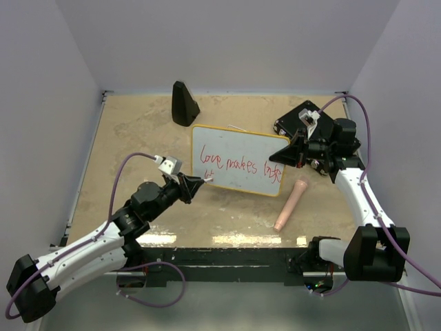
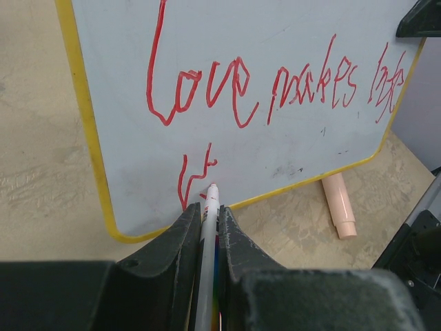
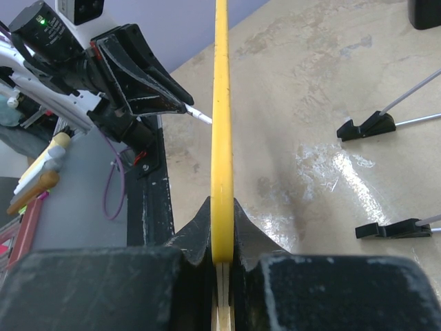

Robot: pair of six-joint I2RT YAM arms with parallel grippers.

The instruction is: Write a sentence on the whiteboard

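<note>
Your whiteboard stands tilted at the centre of the top view, on the tan table. Your right gripper pinches the board's right edge. In the right wrist view, the yellow rim runs edge-on between the pressed fingers.

Your left gripper is clamped on one white marker, its tip against the board's lower left. The sentence reads roughly "Love makes life", one full line with a few red strokes begun beneath it.

Around the board:
- One peach tube lies just beside the board's lower right corner.
- One black wedge stands upright at the upper left, apart from the board.
- Two black feet rest on the table at the right of the right wrist view.
</note>
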